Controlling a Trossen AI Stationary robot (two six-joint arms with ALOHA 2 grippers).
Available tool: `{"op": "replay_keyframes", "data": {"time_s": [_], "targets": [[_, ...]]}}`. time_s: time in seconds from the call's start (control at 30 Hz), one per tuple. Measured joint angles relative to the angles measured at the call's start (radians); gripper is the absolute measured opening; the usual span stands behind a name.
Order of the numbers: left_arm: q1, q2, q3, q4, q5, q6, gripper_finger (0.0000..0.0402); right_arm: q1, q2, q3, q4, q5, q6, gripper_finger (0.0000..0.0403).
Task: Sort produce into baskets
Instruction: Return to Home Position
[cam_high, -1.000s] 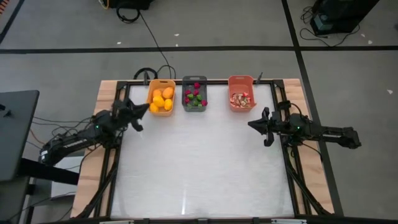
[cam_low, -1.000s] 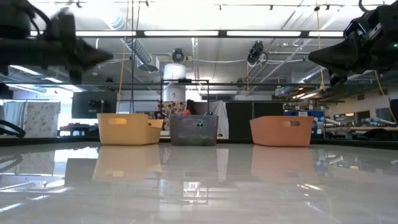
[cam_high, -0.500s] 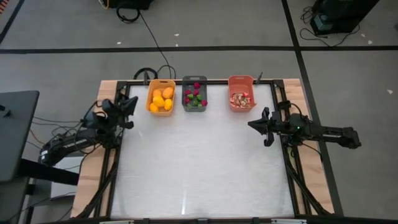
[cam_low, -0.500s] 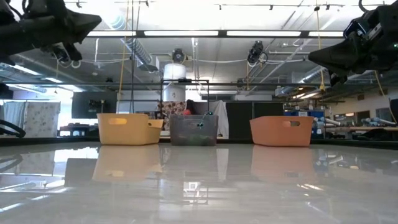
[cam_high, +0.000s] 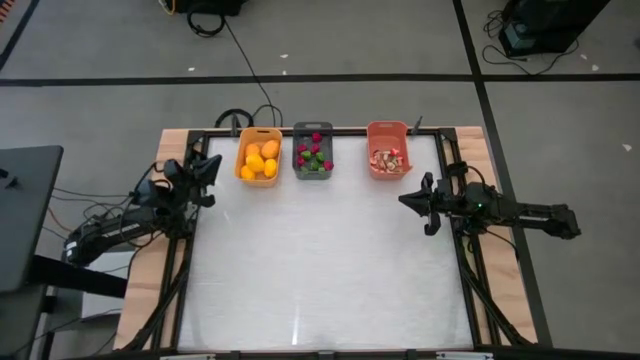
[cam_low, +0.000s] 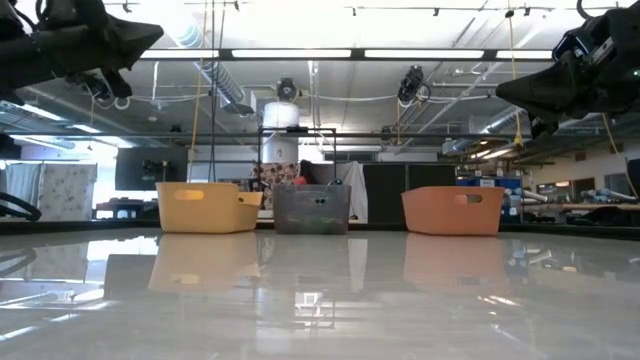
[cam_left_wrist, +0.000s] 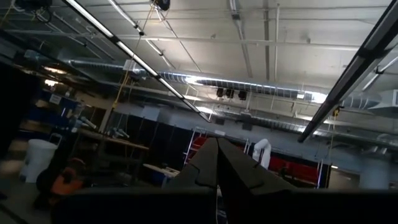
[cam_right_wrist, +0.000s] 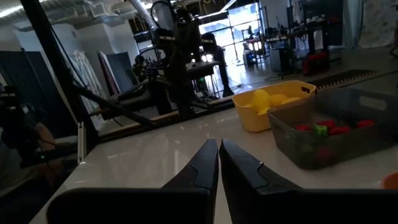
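Observation:
Three baskets stand in a row at the table's far edge: a yellow-orange one (cam_high: 259, 156) with yellow-orange fruits, a dark grey one (cam_high: 313, 151) with red and green pieces, a salmon one (cam_high: 388, 149) with pale pinkish slices. My left gripper (cam_high: 211, 163) is shut and tipped upward at the table's left edge, left of the yellow basket. My right gripper (cam_high: 404, 200) is shut and level at the right edge, nearer than the salmon basket. Neither holds anything.
The white table top (cam_high: 320, 260) lies bare between the arms and the near edge. A black frame (cam_high: 183, 270) runs round the table. In the right wrist view the yellow basket (cam_right_wrist: 273, 102) and the grey basket (cam_right_wrist: 333, 130) show ahead of the fingers.
My left gripper has risen and tipped its fingers upward, drawing back toward the table's left edge, away from the yellow basket; it stays shut. It settled half a second ago. The baskets and their produce have not moved.

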Motion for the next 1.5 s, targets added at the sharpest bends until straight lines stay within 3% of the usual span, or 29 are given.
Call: {"op": "replay_keyframes", "data": {"time_s": [0.13,0.53,1.5], "targets": [[0.000,0.003,0.000,-0.123,-0.045,0.093,0.0017,0.000,0.000,0.000,0.000,0.000,0.000,0.0032],[0.000,0.008,0.000,-0.606,-0.041,0.354,0.0017,0.000,0.000,0.000,0.000,0.000,0.000,0.0032],[0.000,0.022,0.000,-0.573,-0.039,0.367,0.0016,0.000,0.000,0.000,0.002,0.000,0.000,0.0032]]}}
